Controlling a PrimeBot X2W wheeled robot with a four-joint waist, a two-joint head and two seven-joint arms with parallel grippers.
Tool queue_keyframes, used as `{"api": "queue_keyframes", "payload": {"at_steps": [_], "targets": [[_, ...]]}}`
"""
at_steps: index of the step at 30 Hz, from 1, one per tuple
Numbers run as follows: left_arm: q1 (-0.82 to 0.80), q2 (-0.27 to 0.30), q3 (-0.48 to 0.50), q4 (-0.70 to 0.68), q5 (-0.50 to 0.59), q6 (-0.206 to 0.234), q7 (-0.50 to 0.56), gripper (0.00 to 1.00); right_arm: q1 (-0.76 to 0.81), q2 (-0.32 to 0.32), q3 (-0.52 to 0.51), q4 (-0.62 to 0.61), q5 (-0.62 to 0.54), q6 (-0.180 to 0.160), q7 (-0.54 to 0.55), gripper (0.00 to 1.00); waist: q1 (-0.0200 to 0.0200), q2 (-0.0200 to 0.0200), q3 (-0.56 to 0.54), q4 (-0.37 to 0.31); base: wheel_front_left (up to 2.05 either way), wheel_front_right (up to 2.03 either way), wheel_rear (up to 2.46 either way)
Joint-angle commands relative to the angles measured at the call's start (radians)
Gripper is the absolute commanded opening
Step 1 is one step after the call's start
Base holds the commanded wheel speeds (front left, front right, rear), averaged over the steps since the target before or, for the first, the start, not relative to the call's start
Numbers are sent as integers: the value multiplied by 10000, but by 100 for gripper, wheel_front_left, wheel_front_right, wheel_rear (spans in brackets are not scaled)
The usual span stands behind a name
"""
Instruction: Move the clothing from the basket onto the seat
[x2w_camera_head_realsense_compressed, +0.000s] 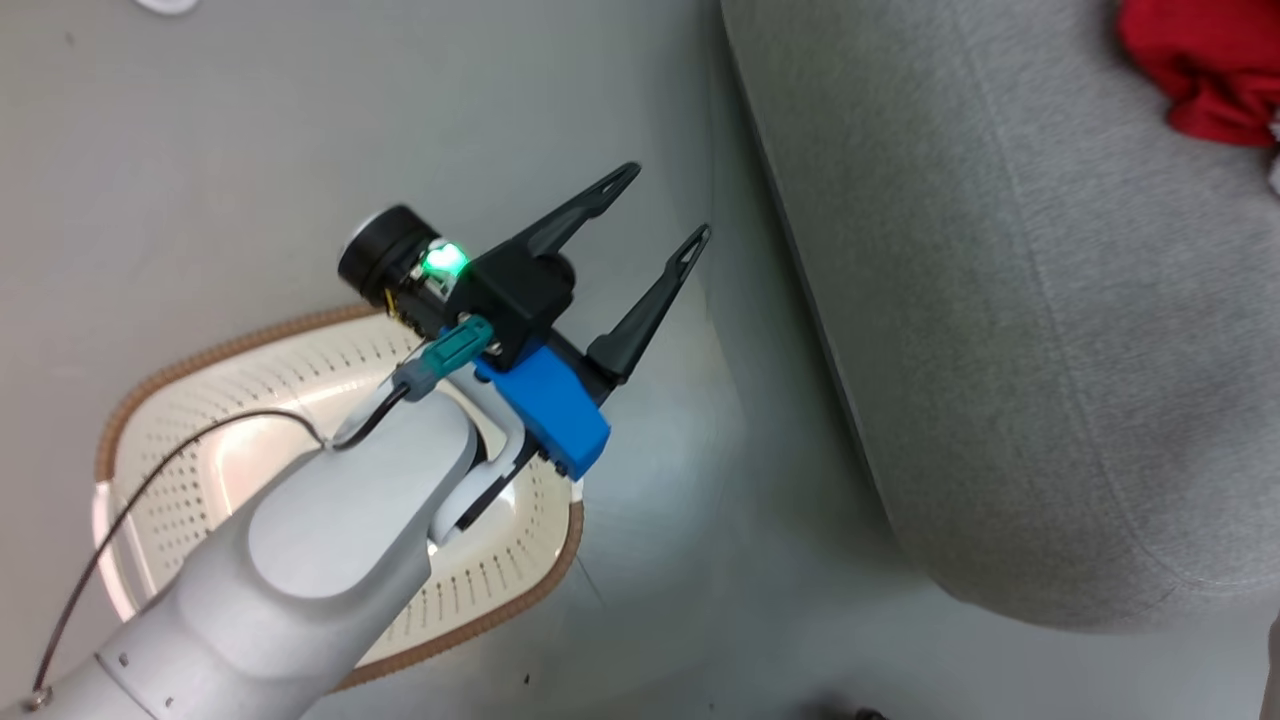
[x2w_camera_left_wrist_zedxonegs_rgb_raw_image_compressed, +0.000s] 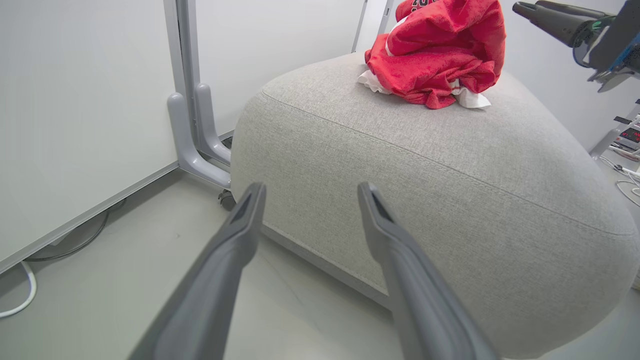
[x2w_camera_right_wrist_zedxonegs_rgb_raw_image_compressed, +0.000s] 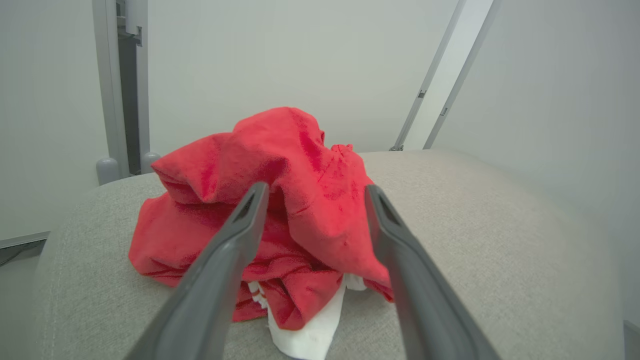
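While the clothing (x2w_camera_right_wrist_zedxonegs_rgb_raw_image_compressed: 310, 150) lies heaped on the grey seat (x2w_camera_left_wrist_zedxonegs_rgb_raw_image_compressed: 450, 200) (white wall panels (x2w_camera_right_wrist_zedxonegs_rgb_raw_image_compressed: 300, 60) behind), left gripper (x2w_camera_head_realsense_compressed: 665, 200) and right gripper (x2w_camera_right_wrist_zedxonegs_rgb_raw_image_compressed: 316, 189) both gape empty; the basket (x2w_camera_head_realsense_compressed: 180, 470) stands on pale floor (x2w_camera_head_realsense_compressed: 200, 150).

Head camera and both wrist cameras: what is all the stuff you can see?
Clothing: one heap, red with white bits, on top of the seat.
Seat: one, grey, on the floor.
Basket: one, cream with a brown rim, on the floor beside the seat, under the left arm.
Post: one, grey, by the wall beyond the seat.
Left gripper: one, dark, open, over the floor between basket and seat.
Right gripper: one, dark, open, near the clothing.
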Motion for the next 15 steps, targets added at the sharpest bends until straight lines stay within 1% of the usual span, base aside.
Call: {"api": "queue_keyframes", "payload": {"at_steps": [1,5,9,11,15], "targets": [[216,16,62,88,-56,49,-98,100,195,42,67,-192,-52,-11,-12,100,0,0,-677,42,0,0,0],[773,-87,414,513,-431,205,-478,100,964,235,764,-928,-27,-11,-11,100,0,0,-1678,264,0,0,0],[1448,-215,1091,891,-765,523,-672,100,1699,230,1808,-1531,-17,-11,-9,100,0,0,-2718,697,0,0,0],[1765,-265,1623,854,-783,651,-720,100,2008,257,2274,-1724,78,-11,-9,100,0,0,-3153,970,0,0,0],[2739,-303,3001,297,-352,878,-710,100,2539,378,3160,-1949,245,-11,-9,100,0,0,-3936,1543,0,0,0]]}}
